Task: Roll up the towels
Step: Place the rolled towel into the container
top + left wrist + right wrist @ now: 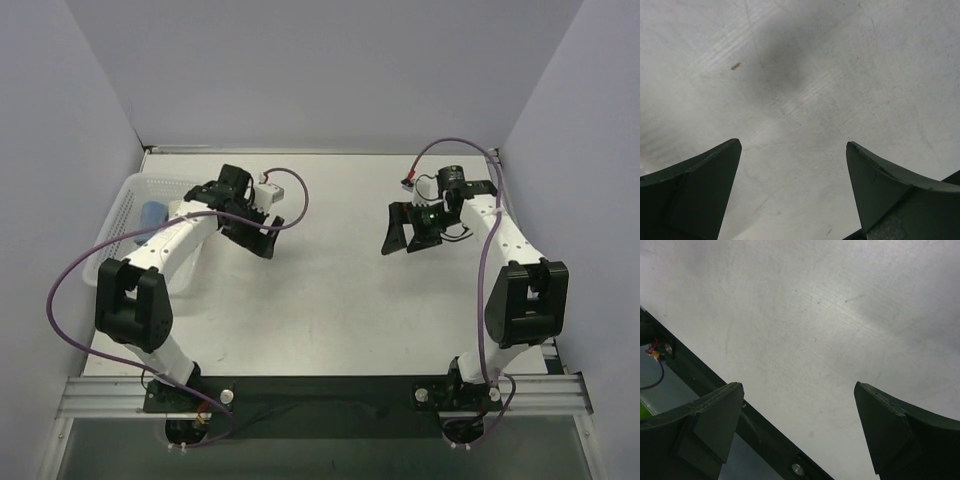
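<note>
Above: my left claw (255, 238) and right claw (408, 235) hang spread, holding nothing, over the worktop (330, 300). A blue towel (152, 213) lies in the basket (125, 190), probably awaiting pickup. Left wrist: fingers wide apart. Right wrist: likewise, above the worktop's edge.

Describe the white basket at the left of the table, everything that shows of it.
The white basket looks like plastic, rectangular with rounded corners and slotted mesh walls. It stands upright with its top open at the left edge of the table, close to the side wall. A light blue towel lies inside, only partly visible. The left arm crosses above its right side and hides that part; whether they touch cannot be told.
</note>
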Robot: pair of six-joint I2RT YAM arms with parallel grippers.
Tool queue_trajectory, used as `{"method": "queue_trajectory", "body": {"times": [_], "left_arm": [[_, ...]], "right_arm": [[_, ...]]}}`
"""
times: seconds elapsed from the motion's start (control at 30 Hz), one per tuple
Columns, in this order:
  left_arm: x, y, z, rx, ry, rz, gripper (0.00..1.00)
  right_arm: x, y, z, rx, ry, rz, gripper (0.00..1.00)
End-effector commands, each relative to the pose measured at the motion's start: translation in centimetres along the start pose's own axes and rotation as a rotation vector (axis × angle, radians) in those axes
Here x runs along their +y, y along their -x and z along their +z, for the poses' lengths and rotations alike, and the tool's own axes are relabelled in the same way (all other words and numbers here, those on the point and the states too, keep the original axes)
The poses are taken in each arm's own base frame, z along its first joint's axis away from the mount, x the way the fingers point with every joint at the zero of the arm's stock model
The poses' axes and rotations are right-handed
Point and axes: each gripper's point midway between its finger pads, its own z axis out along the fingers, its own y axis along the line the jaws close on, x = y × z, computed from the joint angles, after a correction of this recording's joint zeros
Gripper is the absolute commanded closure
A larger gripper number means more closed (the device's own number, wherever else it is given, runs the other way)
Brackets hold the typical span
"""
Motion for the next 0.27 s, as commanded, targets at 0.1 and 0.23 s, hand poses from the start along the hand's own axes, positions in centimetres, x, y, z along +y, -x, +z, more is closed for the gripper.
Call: {"method": "queue_trajectory", "body": {"times": [0.1,0.23], "left_arm": [[-0.9,0.0,0.0,-0.100,0.008,-0.072,0.03],[-0.1,0.8,-1.6,-0.159,0.033,-0.074,0.03]], "right_arm": [[0.0,-2.8,0.7,0.023,-0.023,0.006,0.00],[0.1,-2.6,0.5,0.012,-0.028,-0.014,0.00]]}}
